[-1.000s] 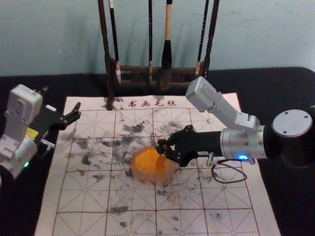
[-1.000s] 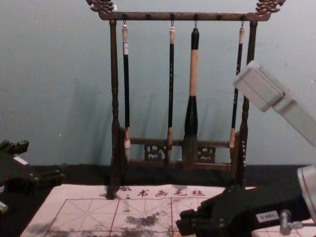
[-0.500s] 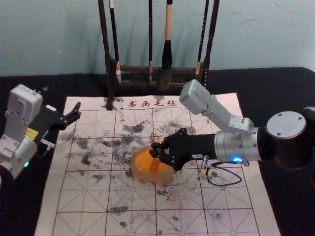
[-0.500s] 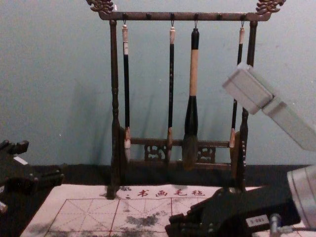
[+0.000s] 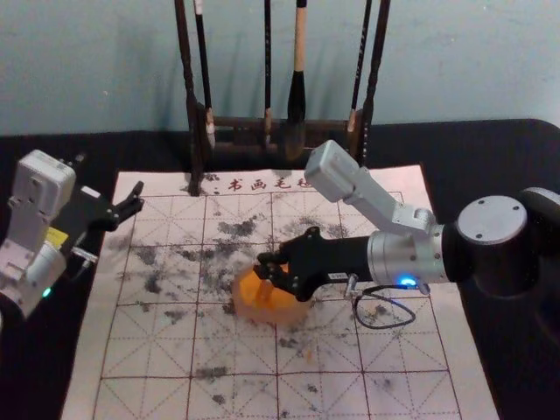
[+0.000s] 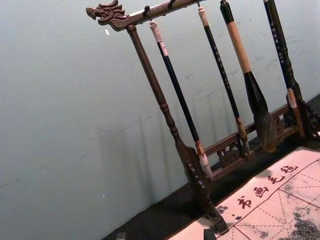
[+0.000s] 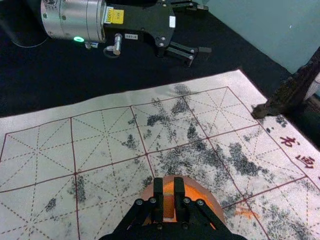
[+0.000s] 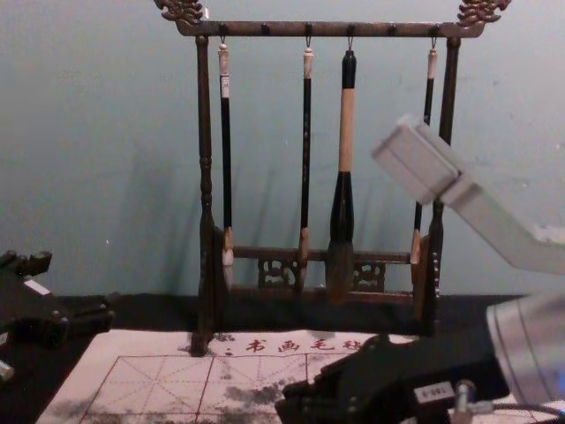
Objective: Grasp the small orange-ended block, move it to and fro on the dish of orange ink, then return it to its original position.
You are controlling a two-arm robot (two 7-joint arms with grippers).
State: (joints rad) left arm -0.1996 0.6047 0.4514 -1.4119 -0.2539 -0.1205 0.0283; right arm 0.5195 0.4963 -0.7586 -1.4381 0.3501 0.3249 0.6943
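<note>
Centrally, black right gripper (image 5: 265, 268) clamps small orange-ended block (image 7: 169, 205) over round orange-ink dish (image 5: 269, 315); black left gripper (image 5: 140, 199), jaws apart, at white gridded mat (image 5: 166, 385), left edge.

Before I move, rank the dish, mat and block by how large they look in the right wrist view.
1. Mat: by far the largest, stretching across the view.
2. Dish: partly hidden by the jaws.
3. Block: smallest, held in the right gripper.

the right fingers (image 5: 268, 259) partly hide the dish (image 5: 269, 316) — the head view's top edge crops the rack (image 5: 186, 79).
</note>
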